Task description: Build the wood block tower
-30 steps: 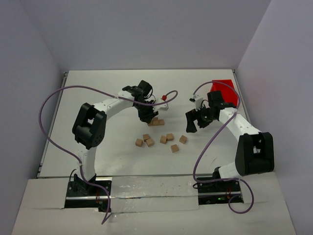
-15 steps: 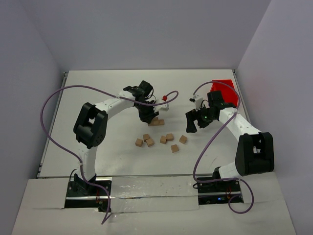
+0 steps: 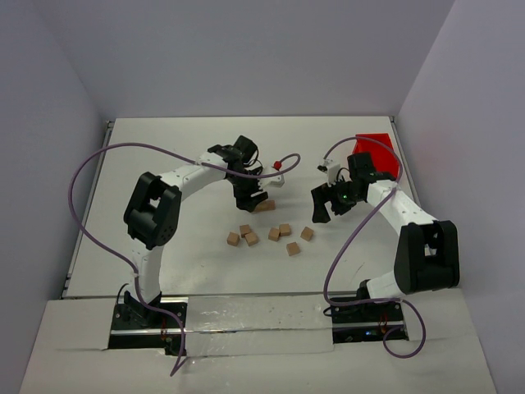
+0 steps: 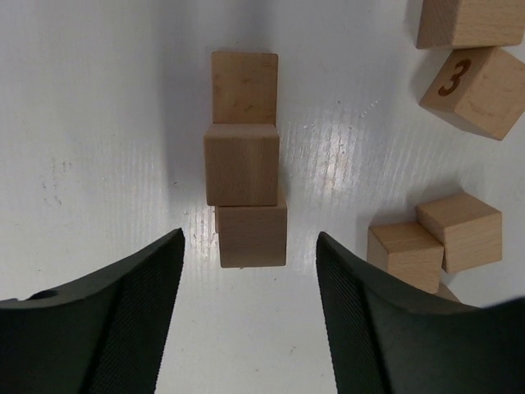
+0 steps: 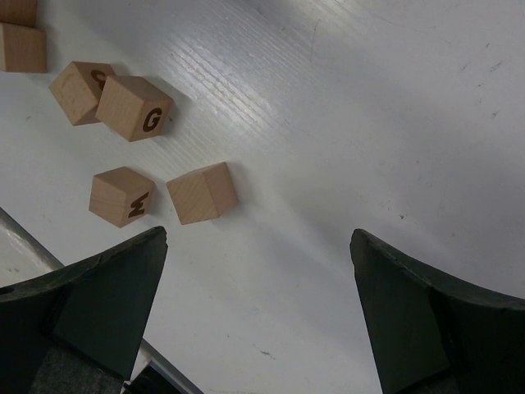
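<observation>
The tower (image 4: 241,164) is a short row of plain tan cubes, with one cube lying higher and overlapping its neighbours; in the top view the tower (image 3: 264,205) sits mid-table. My left gripper (image 4: 250,254) hangs just short of its near end, open, with nothing between its fingers (image 4: 123,312). From above, the left gripper (image 3: 250,197) stands right beside the tower. Several loose wood blocks (image 3: 274,234) lie scattered in front of it, some lettered (image 5: 134,107) or numbered (image 4: 472,86). My right gripper (image 3: 322,205) is wide open over bare table, and a plain cube (image 5: 203,193) lies just beyond its left finger.
A red plastic bin (image 3: 379,154) stands at the back right, behind the right arm. A small white part with a red knob (image 3: 276,174) is part of my left gripper's wrist. Purple cables loop from both arms. Walls close off the table's left, far and right sides.
My left gripper was shut over the tower and now stands open, leaving a cube on the row. The right arm has not moved.
</observation>
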Controlling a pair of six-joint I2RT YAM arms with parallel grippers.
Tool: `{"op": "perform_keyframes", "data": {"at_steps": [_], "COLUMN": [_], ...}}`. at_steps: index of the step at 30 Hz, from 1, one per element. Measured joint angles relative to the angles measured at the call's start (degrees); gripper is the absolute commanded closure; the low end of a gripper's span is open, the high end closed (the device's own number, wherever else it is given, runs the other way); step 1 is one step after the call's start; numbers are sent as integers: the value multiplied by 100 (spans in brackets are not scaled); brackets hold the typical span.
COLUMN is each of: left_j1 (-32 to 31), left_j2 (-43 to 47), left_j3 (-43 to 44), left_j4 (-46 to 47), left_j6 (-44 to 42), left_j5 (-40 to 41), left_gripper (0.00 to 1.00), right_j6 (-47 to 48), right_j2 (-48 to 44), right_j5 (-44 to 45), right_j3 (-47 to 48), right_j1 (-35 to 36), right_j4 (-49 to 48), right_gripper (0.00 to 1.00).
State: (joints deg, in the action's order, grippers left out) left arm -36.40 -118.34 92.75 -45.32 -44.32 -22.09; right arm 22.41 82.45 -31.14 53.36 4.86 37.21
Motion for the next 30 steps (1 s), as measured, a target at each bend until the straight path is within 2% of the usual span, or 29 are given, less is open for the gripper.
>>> {"op": "perform_keyframes", "data": {"at_steps": [12, 14, 19, 24, 27, 30], "left_j1": [0, 8, 171, 875, 1356, 1571], "left_j2": [112, 337, 1482, 2528, 2810, 2911], "left_j3": [167, 168, -174, -790, -1229, -1590], "left_j4": [-145, -233, -227, -90, -3, 24], "left_j6": [-4, 17, 176, 517, 730, 878], "left_j5": [102, 123, 49, -324, -591, -751], "left_gripper": [6, 1, 1, 1, 1, 1], "right_j6": [-2, -2, 1, 22, 67, 138], "right_j2": [4, 3, -93, -218, -215, -164], "right_j5": [-2, -4, 73, 238, 355, 425], "right_j3": [2, 2, -3, -21, -58, -59], "right_j1": [1, 2, 165, 583, 881, 1114], "right_j4": [34, 78, 183, 201, 225, 232], "right_gripper": [0, 0, 1, 9, 16, 24]}}
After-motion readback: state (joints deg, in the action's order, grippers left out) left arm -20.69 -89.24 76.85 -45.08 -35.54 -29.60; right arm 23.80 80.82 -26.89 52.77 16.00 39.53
